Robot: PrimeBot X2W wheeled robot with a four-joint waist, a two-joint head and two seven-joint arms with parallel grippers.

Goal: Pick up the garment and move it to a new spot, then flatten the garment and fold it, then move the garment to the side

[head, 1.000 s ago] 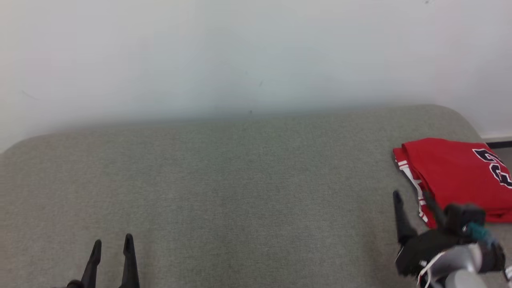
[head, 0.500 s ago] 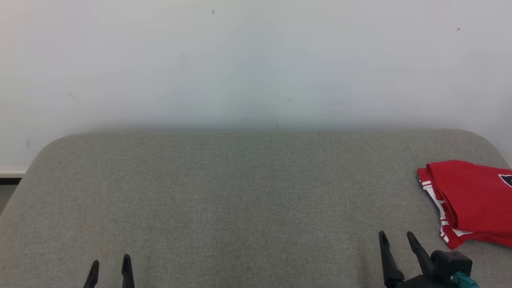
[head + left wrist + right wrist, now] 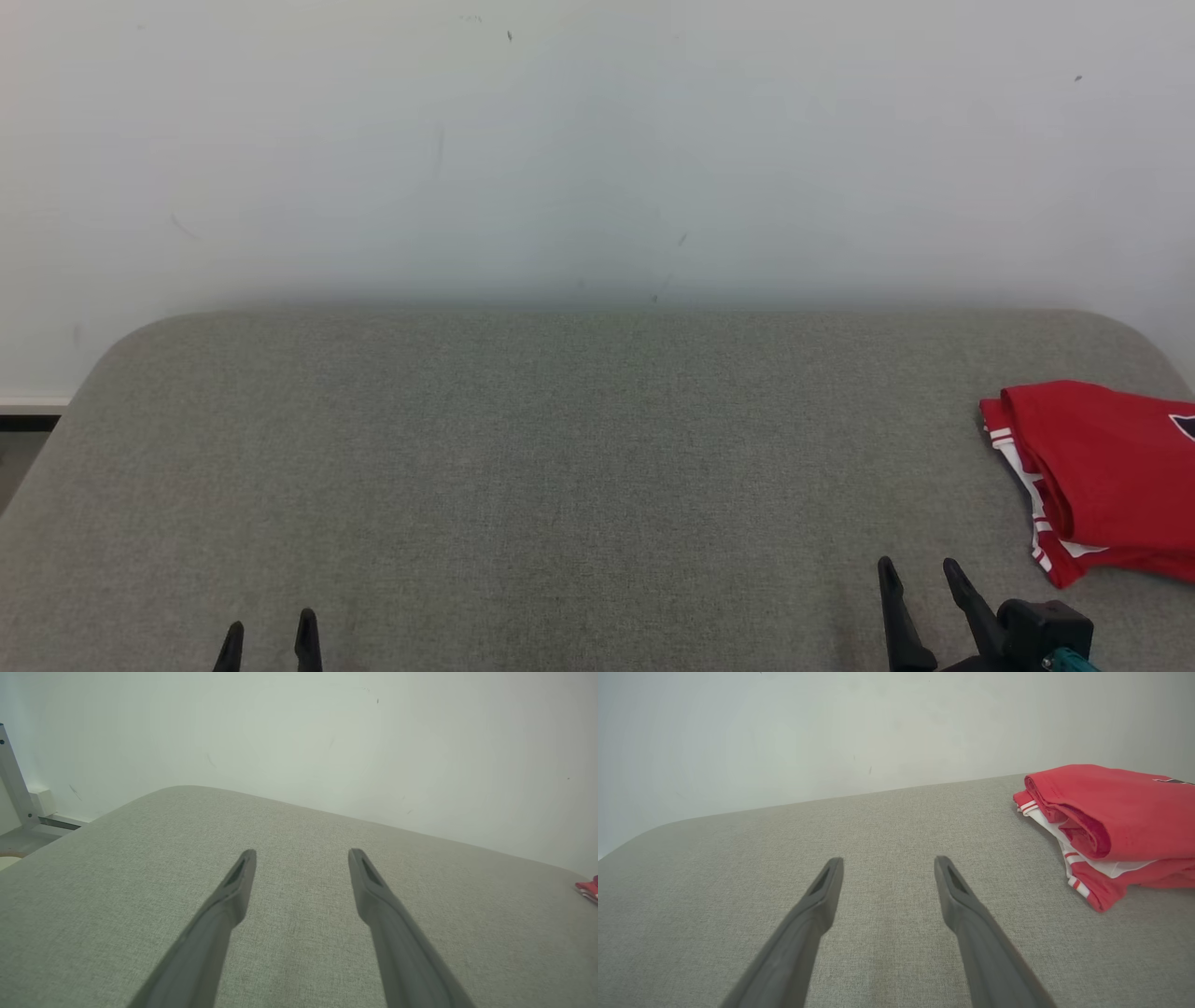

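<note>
garment [image 3: 1102,457] folded, right pincer [image 3: 916,566] pulled back

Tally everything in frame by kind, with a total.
Garment: 1, red, folded, at the right of the surface
Grippers: 2, left gripper and right gripper, both open and empty
Surface: 1, grey fabric
Total: 4

Grey woven-fabric padded surface [image 3: 560,448] with rounded corners, butted against a plain white wall [image 3: 597,140] with a few dark specks. White skirting strip [image 3: 33,403] far left. Slanted white metal bar [image 3: 11,779] at the wall.
</note>
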